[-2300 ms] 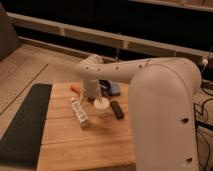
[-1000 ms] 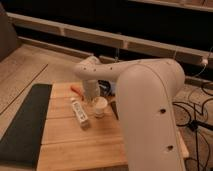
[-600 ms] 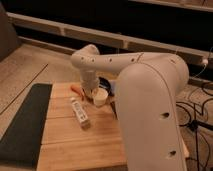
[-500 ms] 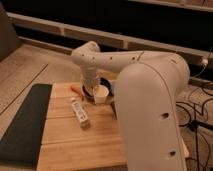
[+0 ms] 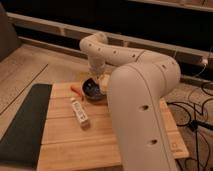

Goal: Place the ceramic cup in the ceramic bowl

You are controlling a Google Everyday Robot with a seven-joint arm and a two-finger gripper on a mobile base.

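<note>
One relation is governing the coming move: the small cream-white ceramic cup point(image 5: 105, 83) is sitting directly under the tip of the claw point(image 5: 101, 78), and the pair is hanging at the edge of the dark, nearly black round ceramic bowl point(image 5: 91, 92), on the side facing the robot's bulky white body, rather than over the bowl's middle. The arm is reaching down onto that spot from above, so the claw is pointing roughly straight down. I am judging the cup to be upright, though the view is not settling this. The bowl's hollow is lying just beside the cup, toward the thin orange object point(image 5: 76, 90) that is resting against the bowl's other side. I cannot tell whether the claw is gripping the cup or letting go of it, nor whether the cup is touching the bowl's rim or hovering over it. A short shift toward the bowl's centre is looking like the safer way to finish, since a cup set on the rim could tip outward onto the pale wooden worktop point(image 5: 65, 142). The white oblong box point(image 5: 80, 113) is lying well apart, nearer the camera.
</note>
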